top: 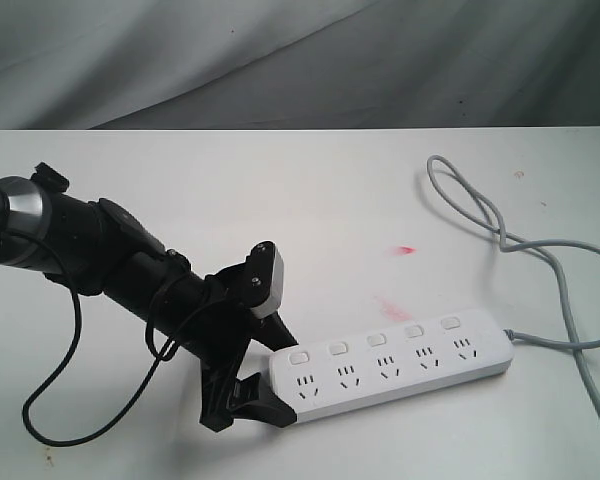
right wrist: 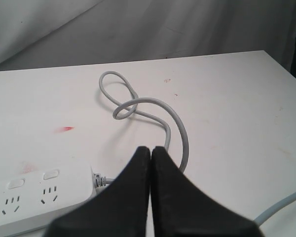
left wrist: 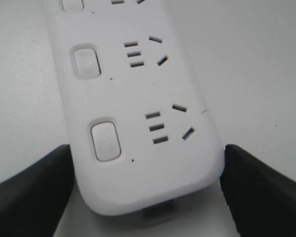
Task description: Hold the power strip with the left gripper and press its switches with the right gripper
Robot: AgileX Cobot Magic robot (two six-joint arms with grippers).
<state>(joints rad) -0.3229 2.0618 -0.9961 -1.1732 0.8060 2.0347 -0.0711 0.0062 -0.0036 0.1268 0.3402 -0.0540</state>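
Note:
The white power strip [top: 390, 365] lies slanted on the white table [top: 230, 190], its grey cord [top: 500, 235] looping away to the right. Its switches [top: 376, 339] run in a row above the sockets. My left gripper [top: 277, 378] is open around the strip's cordless end. In the left wrist view both black fingers [left wrist: 29, 192] flank the sides of the power strip [left wrist: 138, 89], near the end switch [left wrist: 105, 141]. My right gripper [right wrist: 150, 150] is out of the exterior view. It is shut and empty, hanging above the table near the strip's cord end [right wrist: 34, 197], apart from the switches [right wrist: 51, 174].
A red smear [top: 405, 249] and a fainter pink one [top: 390, 308] mark the table behind the strip. A loose black cable [top: 50, 420] hangs in a loop from the left arm. Grey cloth [top: 300, 60] covers the back. The cord [right wrist: 153, 106] coils ahead of the right gripper.

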